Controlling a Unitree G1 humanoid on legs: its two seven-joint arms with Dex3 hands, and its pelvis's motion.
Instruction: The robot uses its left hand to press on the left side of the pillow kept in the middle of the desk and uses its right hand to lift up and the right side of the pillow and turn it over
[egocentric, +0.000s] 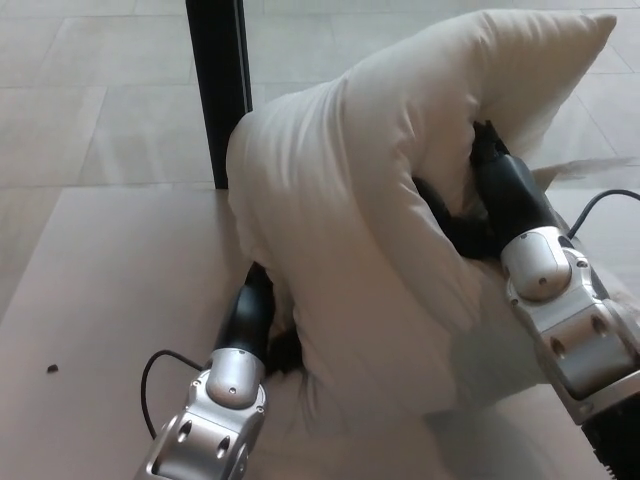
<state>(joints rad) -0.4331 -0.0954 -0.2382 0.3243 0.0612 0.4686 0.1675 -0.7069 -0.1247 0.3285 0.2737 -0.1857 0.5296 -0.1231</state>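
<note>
The big white pillow (370, 220) stands folded up in the middle of the bench (110, 290), its top corner pointing to 1 o'clock. The right robot hand (470, 210), at 3 o'clock, grips the pillow's raised side with fingers shut on it. The left robot hand (262, 320), at 7 o'clock, is tucked under the pillow's low edge, so its fingers are hidden.

White pillow (350, 240), plump, folded over — right side raised, on desk (110, 290)

No readable text, no labels, no numbers (plain surfaces throughout)
</note>
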